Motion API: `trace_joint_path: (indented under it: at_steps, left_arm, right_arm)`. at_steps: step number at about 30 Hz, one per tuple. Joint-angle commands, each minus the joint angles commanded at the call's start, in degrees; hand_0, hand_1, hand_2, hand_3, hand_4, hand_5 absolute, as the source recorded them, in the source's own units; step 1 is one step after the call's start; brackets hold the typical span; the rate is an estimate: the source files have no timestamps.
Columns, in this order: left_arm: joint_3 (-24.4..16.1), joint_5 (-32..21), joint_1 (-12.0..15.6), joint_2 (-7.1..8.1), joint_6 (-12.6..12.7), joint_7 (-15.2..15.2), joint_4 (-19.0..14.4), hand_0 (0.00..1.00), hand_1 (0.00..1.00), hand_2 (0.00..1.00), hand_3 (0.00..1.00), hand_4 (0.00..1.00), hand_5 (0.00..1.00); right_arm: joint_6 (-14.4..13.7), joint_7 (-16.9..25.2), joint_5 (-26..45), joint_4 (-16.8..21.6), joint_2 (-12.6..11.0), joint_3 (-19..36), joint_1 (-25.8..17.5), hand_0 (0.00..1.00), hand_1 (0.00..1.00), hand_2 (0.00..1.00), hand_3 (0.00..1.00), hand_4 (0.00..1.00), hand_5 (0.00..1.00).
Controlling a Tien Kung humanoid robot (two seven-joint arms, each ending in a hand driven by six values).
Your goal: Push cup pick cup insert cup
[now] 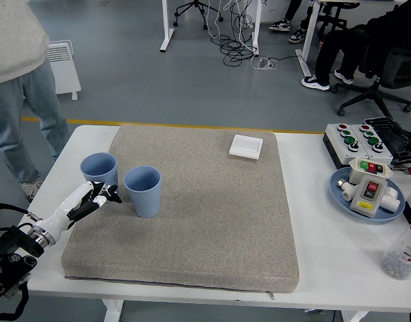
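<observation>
Two blue ribbed cups stand upright on the left of the grey mat [205, 215]. One cup [99, 172] sits near the mat's left edge; the other cup [143, 191] stands just right of it and a little nearer. My left hand [92, 199], white with black fingertips, reaches in from the lower left. Its fingers are stretched out and hold nothing. The fingertips lie at the base of the left cup, in front of it and just left of the right cup. I cannot tell whether they touch it. The right arm is out of view.
A small white square box [246, 145] lies at the mat's far edge. On the right stand a button box [363, 141], a blue plate [345, 201] with a switch unit, and a clear jar [401, 253]. A person [14, 80] stands at the far left.
</observation>
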Motion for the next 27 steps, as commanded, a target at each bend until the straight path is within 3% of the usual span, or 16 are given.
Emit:
trace_joint_path:
  at_steps: [18, 25, 26, 27]
  left_arm:
    - [-1.2, 1.0, 0.9, 0.16, 0.0, 0.0, -0.4, 0.633, 0.583, 0.517, 0.451, 0.635, 0.891]
    - [-5.8, 3.3, 4.0, 2.17, 0.5, 0.0, -5.2, 0.607, 0.573, 0.510, 0.449, 0.635, 0.891]
    - [-7.1, 3.6, 4.7, 2.73, 0.5, 0.0, -6.5, 0.533, 0.534, 0.498, 0.443, 0.634, 0.891]
    - [-8.6, 3.9, 5.4, 3.38, 0.5, 0.0, -8.0, 0.533, 0.534, 0.498, 0.443, 0.634, 0.891]
  right_arm:
    - [0.1, -0.1, -0.5, 0.0, -0.1, -0.1, -0.5, 0.762, 0.658, 0.697, 0.622, 0.187, 0.632]
    - [0.1, -0.1, -0.3, 0.0, -0.2, -0.1, -0.5, 0.762, 0.659, 0.697, 0.622, 0.187, 0.630]
    - [0.1, -0.1, -0.2, 0.0, -0.2, -0.1, -0.4, 0.762, 0.658, 0.697, 0.621, 0.187, 0.629]
    - [0.1, -0.1, -0.1, 0.0, -0.2, -0.1, -0.4, 0.762, 0.658, 0.697, 0.621, 0.187, 0.629]
